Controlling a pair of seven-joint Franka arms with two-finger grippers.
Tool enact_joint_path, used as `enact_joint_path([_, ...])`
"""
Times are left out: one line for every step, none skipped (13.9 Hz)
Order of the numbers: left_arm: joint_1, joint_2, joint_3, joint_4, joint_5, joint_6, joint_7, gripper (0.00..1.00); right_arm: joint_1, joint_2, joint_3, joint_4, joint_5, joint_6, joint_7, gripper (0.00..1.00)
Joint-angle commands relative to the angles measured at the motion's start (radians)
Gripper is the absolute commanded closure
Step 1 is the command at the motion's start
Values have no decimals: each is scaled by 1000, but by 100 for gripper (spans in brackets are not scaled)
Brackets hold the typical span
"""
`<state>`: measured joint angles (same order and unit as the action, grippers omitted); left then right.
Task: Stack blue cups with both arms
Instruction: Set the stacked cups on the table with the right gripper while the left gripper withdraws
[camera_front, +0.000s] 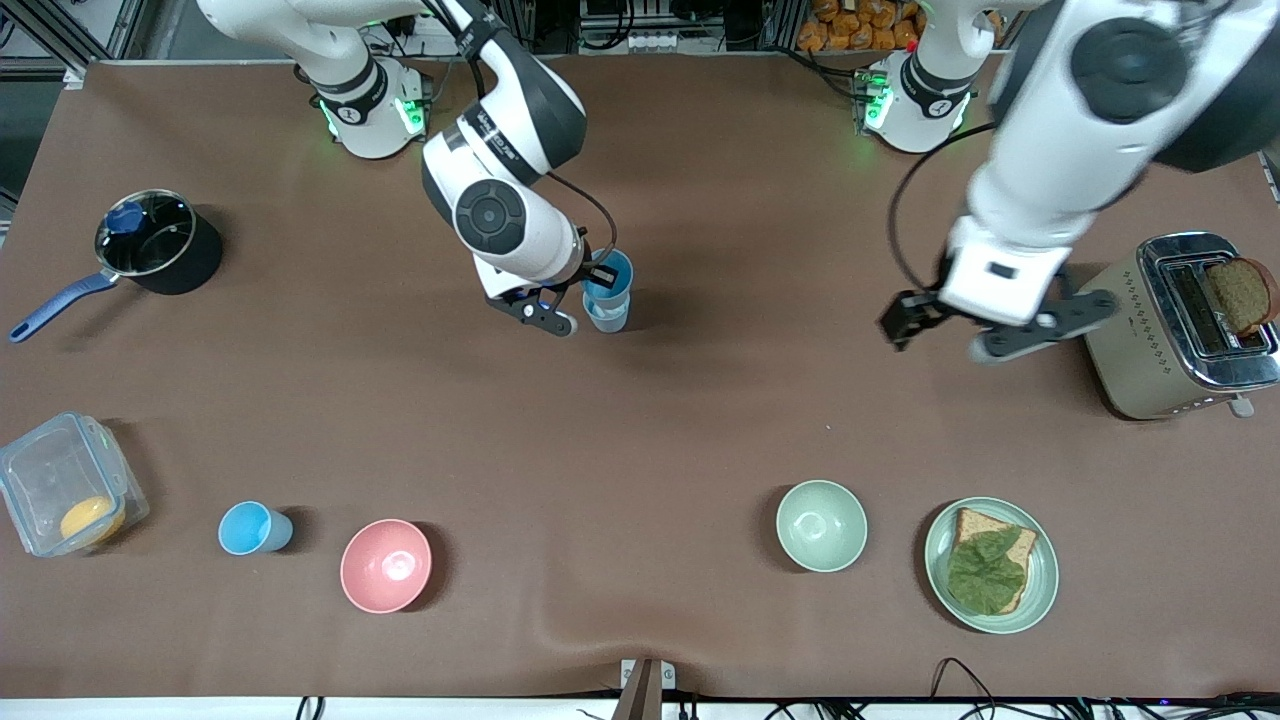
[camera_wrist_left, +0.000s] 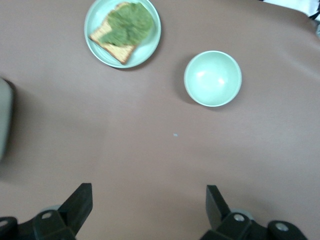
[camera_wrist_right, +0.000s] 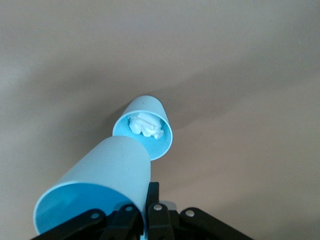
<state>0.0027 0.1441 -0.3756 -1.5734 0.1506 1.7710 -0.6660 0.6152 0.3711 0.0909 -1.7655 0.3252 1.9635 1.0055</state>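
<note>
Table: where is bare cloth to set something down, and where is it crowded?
Free: the wide stretch between the pink bowl and green bowl. Crowded: around the toaster under the left gripper, and where the right gripper holds a cup.

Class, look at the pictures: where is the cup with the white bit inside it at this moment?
The paler cup stands on the table near its middle, directly under the sky-blue cup held by the right gripper, toward the right arm's end, farther from the front camera than the pink bowl.
</note>
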Motion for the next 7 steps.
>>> enact_joint_path([86, -54, -13, -19, 6, -27, 176, 0, 34, 0, -13, -20, 20, 11, 54, 100])
enact_joint_path([114, -61, -11, -16, 6, -45, 265, 0, 43, 9, -13, -20, 20, 14, 65, 100])
enact_joint_path([144, -63, -12, -5, 4, -64, 339, 0, 54, 18, -14, -20, 18, 24, 74, 100])
enact_joint_path([161, -63, -13, 10, 3, -73, 368, 0, 58, 26, -14, -20, 18, 37, 88, 100])
enact_joint_path([164, -64, -11, 16, 0, -97, 373, 0, 64, 34, -14, -20, 17, 44, 94, 100])
enact_joint_path([168, -64, -11, 36, -2, -122, 376, 0, 66, 38, -14, -20, 15, 52, 94, 100])
enact_joint_path([177, -64, -11, 53, -5, -151, 385, 0, 66, 45, -16, -20, 9, 52, 94, 100])
